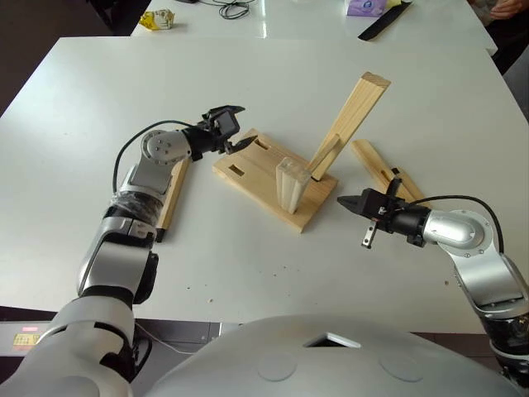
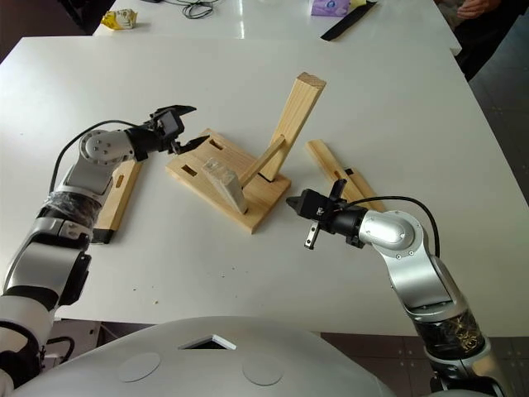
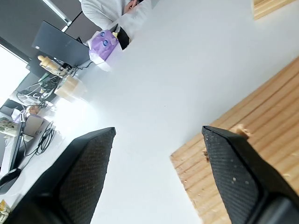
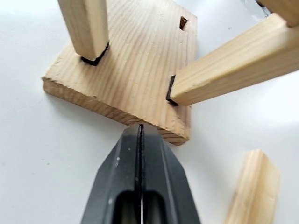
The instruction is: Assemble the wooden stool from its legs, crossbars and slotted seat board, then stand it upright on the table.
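Now, from the head: the seat board (image 1: 256, 169) lies flat between the grippers, two legs (image 1: 351, 120) slotted in. The left gripper (image 1: 245, 126) gapes wide at its eleven o'clock corner, holding nothing. The right gripper (image 1: 342, 202) sits at four o'clock. Left wrist: both fingers (image 3: 84, 182) are spread far apart, one by the board's edge. Right wrist: jaws pressed together, empty, just beside the board's corner.

Office: white desks (image 1: 297, 21), loose cables (image 1: 235, 9)

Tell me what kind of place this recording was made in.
Probably an office or lab workroom: a plain white worktable, cables on a second table behind it, and what looks like a laptop beside a purple box.
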`<action>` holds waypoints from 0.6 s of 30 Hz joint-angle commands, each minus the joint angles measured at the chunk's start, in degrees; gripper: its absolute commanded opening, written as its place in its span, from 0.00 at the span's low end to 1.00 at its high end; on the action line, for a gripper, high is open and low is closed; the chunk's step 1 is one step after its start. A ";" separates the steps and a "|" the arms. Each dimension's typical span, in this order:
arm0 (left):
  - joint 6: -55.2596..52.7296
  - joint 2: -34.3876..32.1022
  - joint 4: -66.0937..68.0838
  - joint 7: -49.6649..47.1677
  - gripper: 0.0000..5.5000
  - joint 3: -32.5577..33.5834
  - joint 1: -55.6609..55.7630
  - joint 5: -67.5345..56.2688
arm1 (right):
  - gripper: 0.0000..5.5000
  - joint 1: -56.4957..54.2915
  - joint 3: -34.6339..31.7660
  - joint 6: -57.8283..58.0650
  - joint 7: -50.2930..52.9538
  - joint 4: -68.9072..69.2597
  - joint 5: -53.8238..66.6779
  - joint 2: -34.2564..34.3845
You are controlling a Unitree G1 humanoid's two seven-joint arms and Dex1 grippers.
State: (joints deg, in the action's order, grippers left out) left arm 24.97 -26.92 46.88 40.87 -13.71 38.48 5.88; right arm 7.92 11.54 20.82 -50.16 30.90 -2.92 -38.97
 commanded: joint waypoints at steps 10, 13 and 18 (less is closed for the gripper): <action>14.28 2.52 21.36 -9.01 0.62 -6.54 2.08 12.89 | 0.00 -2.25 8.42 2.66 -5.44 1.50 3.64 -1.55; 15.22 2.42 21.88 -9.00 0.62 -6.87 1.39 13.12 | 0.00 -2.19 9.05 3.18 -5.62 2.19 4.00 -1.83; 15.41 1.91 21.94 -8.45 0.62 -6.21 0.97 12.20 | 0.00 -3.86 11.25 3.84 -2.65 0.93 2.22 0.82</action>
State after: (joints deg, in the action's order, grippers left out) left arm 41.69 -24.83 67.20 30.06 -18.44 42.50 15.69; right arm 5.64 22.10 23.67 -54.66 32.41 -0.07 -39.79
